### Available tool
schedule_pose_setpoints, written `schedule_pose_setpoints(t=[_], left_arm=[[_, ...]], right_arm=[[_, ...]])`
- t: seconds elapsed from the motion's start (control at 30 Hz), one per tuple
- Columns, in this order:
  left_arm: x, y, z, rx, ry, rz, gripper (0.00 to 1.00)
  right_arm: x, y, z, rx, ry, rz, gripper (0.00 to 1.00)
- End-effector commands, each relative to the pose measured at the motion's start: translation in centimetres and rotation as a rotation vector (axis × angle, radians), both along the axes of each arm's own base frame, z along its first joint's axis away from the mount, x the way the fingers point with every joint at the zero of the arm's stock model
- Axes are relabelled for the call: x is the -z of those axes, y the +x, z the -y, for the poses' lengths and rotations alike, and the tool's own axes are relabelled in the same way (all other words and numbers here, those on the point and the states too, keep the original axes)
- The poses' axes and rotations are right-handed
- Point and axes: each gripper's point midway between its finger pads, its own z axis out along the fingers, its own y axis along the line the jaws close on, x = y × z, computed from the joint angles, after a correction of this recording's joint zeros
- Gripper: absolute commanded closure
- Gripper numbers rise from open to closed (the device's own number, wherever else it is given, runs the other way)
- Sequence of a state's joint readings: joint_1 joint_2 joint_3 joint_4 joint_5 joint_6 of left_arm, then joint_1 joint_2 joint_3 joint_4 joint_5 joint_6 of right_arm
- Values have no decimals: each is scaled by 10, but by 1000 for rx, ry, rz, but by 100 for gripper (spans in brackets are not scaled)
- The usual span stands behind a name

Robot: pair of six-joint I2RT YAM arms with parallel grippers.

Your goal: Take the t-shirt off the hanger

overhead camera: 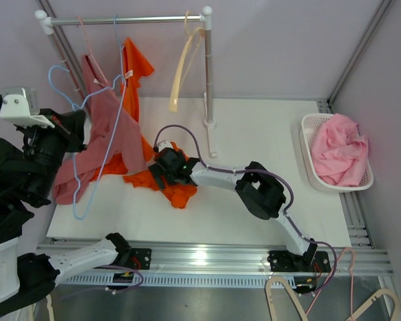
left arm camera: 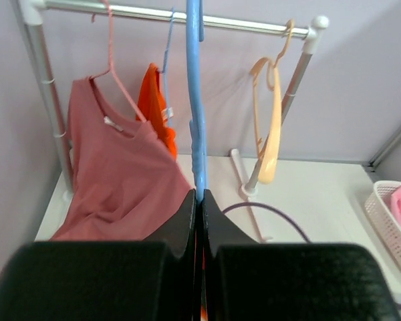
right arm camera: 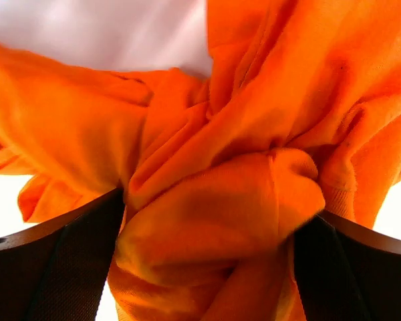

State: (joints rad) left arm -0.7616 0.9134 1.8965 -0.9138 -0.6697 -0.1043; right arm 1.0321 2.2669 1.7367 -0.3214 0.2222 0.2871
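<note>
Orange t-shirt (overhead camera: 177,190) trails from beneath the rail (overhead camera: 120,20) down onto the white table (overhead camera: 254,127), its bunched end lying between the right gripper's (overhead camera: 162,170) wide-apart jaws. The left gripper (left arm camera: 198,197) is pinched tight on a blue hanger (left arm camera: 197,120).

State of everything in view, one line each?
left gripper: shut on blue hanger
right gripper: open around bunched orange t-shirt
red t-shirt: hanging on pink hanger
beige hanger: bare, on the rail
basket: holds pink cloth

No text, label, brand or number is legible anywhere.
</note>
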Motion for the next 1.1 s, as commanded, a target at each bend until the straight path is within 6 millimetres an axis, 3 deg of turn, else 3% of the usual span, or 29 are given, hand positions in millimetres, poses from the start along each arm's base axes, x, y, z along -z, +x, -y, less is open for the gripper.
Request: schedule_pose_setpoints(t=[0.0,0.07,0.1,0.13,0.17,0.2,0.23,0.27,0.3,0.33,0.37,0.4,0.43,0.47,0.5,0.53,0.57,0.63,0.67,0.73,0.77,0.8,0.87,0.9,0.97,1.0,1.07], left_arm=[[-18,22,33,82,18,29,99],[-27,40,42,94,-2,-2,99],[-26,47,58,162,-3,-24,99],[-25,58,57,147,-4,-42,99],[-34,68,64,158,-18,-39,99],[-35,74,68,171,-20,-41,100],[-38,79,73,188,-26,-36,99],[-37,90,78,185,-29,-36,99],[-34,97,79,177,-24,-43,99],[-33,103,80,167,-24,-44,99],[-32,111,80,154,-14,-44,99],[-24,125,82,132,1,-67,99],[-20,133,81,113,10,-74,99],[-18,141,80,95,11,-80,99],[-9,157,79,73,13,-105,99],[-9,163,78,61,-2,-109,99],[-6,170,75,36,-9,-115,99],[-4,183,70,-2,-22,-111,99],[-5,186,67,-23,-26,-103,99],[-8,195,64,-43,-24,-93,99],[-7,199,63,-46,-24,-94,99],[-6,202,65,-34,-23,-96,99],[-5,213,67,-29,-23,-87,99],[-6,216,70,-12,-18,-78,99],[-4,227,75,-1,-24,-61,99],[-4,229,82,33,-27,-55,99],[-7,236,89,58,-26,-31,99]], right_arm=[[48,-42,18,-35,-104,-170,0],[55,-55,24,-55,-139,-215,1],[61,-67,33,-65,-181,-234,9],[51,-73,36,-67,-178,-230,43],[44,-78,42,-61,-184,-227,68],[47,-86,63,-27,-229,-228,100],[11,-92,62,-14,-159,-199,100],[-5,-98,70,-10,-134,-187,100],[-42,-104,84,12,-67,-151,100],[-32,-105,96,27,-102,-161,100],[-84,-103,103,30,-9,-102,100],[-103,-104,122,46,-26,-89,100],[-141,-85,137,107,3,-22,100],[-188,-79,155,137,61,43,100],[-209,-77,181,172,32,57,100],[-265,-62,196,236,107,149,100],[-304,-49,228,307,150,217,100],[-352,-38,271,400,198,300,100],[-392,-24,306,484,249,385,100],[-433,-21,346,564,302,481,100],[-463,-23,368,618,339,557,99],[-476,-19,398,690,304,616,92],[-497,-21,430,789,271,702,87],[-510,-26,462,902,222,768,87],[-522,-30,485,978,193,831,83],[-517,-31,500,1026,146,836,82],[-513,-31,512,1064,137,838,87]])
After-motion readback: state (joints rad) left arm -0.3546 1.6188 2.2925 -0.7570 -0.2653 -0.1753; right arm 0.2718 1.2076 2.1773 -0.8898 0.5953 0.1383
